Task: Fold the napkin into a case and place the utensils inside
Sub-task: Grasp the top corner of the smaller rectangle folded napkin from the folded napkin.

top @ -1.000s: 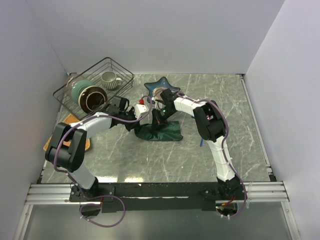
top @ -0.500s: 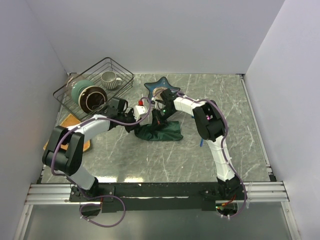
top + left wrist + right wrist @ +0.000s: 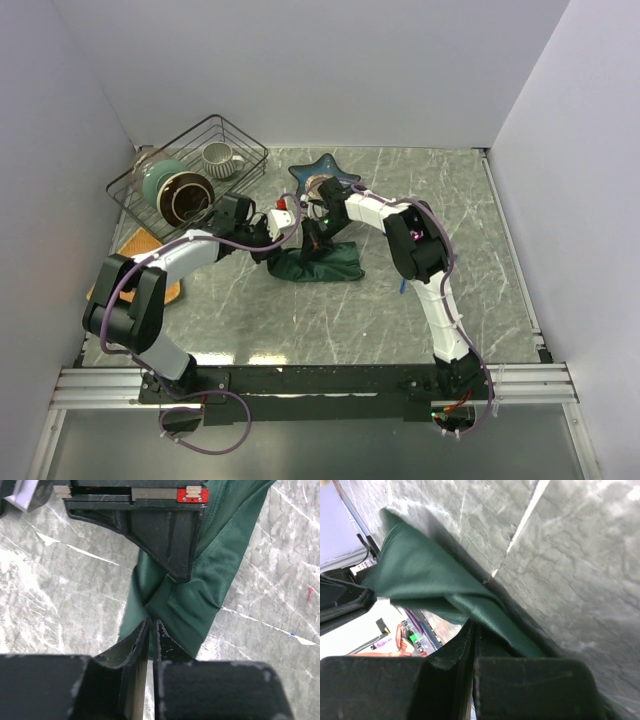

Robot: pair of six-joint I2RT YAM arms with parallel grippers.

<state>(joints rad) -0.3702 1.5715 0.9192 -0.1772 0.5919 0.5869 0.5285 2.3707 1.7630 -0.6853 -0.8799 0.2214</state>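
- Napkin (image 3: 335, 263), dark green and bunched into a rumpled strip, is lying around the middle of the counter (image 3: 300, 325), a little toward its far edge. It is looking roughly like a narrow case.
- The 2 arms are meeting over the napkin's left half, their grippers close together.
- The right gripper (image 3: 474, 626) is pinching a ribbed hem of the napkin between fully closed fingers and is holding that fold close to the counter.
- The left gripper (image 3: 151, 621) is showing only a thin slit between its fingers. Its tips are touching a crease at the napkin's edge, and I cannot tell whether it is gripping any cloth.
- A sliver of the blue utensil (image 3: 402, 286) is peeking out beside the right arm, apart from the napkin, toward the counter's right edge.
- The star-shaped blue dish (image 3: 330, 163) is sitting just beyond the napkin, near the far edge.
- A wire basket (image 3: 238, 133) holding 2 bowls and 1 mug is standing in the far left corner, with an orange mat (image 3: 140, 243) lying just in front of it along the left edge.
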